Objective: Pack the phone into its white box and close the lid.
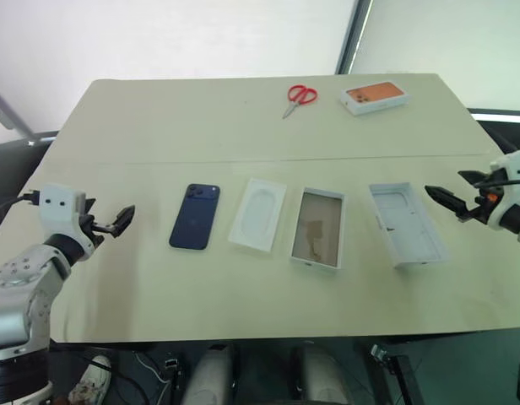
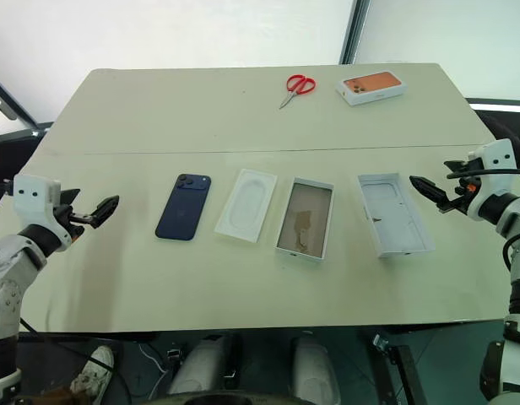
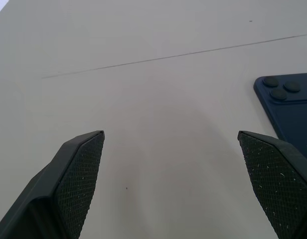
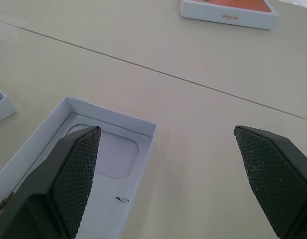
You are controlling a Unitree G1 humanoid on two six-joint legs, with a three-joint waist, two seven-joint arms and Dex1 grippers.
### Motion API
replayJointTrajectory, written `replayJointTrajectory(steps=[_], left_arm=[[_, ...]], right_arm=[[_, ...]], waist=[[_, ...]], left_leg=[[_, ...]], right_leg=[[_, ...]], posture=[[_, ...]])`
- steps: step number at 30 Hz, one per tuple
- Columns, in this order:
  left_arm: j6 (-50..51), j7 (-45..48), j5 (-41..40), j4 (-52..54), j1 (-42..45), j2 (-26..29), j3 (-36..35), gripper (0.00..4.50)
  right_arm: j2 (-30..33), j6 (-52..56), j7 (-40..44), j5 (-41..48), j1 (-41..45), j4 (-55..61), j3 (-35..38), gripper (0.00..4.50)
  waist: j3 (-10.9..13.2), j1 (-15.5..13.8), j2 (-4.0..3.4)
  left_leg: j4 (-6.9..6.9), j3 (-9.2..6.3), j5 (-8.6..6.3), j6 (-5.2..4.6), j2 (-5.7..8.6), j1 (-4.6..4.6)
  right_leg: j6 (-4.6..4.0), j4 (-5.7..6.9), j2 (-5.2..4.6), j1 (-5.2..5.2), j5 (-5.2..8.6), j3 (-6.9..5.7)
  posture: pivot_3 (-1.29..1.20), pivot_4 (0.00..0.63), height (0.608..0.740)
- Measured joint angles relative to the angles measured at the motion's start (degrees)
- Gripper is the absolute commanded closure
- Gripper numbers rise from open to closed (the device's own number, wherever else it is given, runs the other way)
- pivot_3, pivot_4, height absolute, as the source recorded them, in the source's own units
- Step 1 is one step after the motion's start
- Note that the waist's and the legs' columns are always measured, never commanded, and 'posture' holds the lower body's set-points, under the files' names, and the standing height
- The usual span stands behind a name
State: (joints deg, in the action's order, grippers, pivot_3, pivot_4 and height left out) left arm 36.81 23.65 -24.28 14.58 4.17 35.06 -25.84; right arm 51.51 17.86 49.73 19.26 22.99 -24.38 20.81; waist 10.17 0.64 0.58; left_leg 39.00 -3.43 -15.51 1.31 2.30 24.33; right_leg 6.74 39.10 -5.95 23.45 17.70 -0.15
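The left gripper (image 1: 125,218) hovers over the bench (image 1: 243,126) with its fingers spread wide and nothing between them. The phone (image 1: 195,217) lies face down just beyond its tips, toward the right gripper, apart from it. The right gripper (image 1: 440,199) is likewise spread and empty, its tips just beside the lid, not touching. Between phone and lid lie a white insert (image 1: 257,214), then the white box, open side up.

"iPhone" on orange-picture box (image 4: 228,14) side
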Motion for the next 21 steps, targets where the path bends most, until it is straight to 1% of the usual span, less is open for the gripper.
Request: replayJointTrajectory(steps=[7,14,21], left_arm=[[0.0,-0.15,-0.02,0.1,-0.21,-0.91,0.26,0.0],[0.04,-0.17,-0.12,0.28,-0.48,-1.54,0.48,0.0],[1.15,-0.26,-1.18,1.81,3.91,-2.2,3.36,0.0]], right_arm=[[0.0,0.49,0.18,-0.01,0.09,0.21,-0.04,0.02],[-0.02,1.58,0.47,0.1,-0.07,3.98,-0.41,0.02],[-1.72,3.55,0.38,1.1,-0.22,10.6,-2.5,0.02]], waist=[[0.0,0.0,0.0],[0.0,-0.02,0.0],[0.0,-0.07,0.0]], left_leg=[[0.0,0.0,0.0,0.0,0.0,0.0],[0.0,0.0,0.0,0.0,0.0,0.0],[0.02,-0.02,0.0,0.01,0.01,0.01]], right_leg=[[0.0,0.0,0.01,0.0,0.0,0.0],[0.0,0.0,0.0,0.0,0.0,0.0],[0.0,0.0,0.0,-0.01,0.0,-0.01]], posture=[[0.0,0.15,0.697],[0.0,0.15,0.697],[0.0,0.15,0.697]])
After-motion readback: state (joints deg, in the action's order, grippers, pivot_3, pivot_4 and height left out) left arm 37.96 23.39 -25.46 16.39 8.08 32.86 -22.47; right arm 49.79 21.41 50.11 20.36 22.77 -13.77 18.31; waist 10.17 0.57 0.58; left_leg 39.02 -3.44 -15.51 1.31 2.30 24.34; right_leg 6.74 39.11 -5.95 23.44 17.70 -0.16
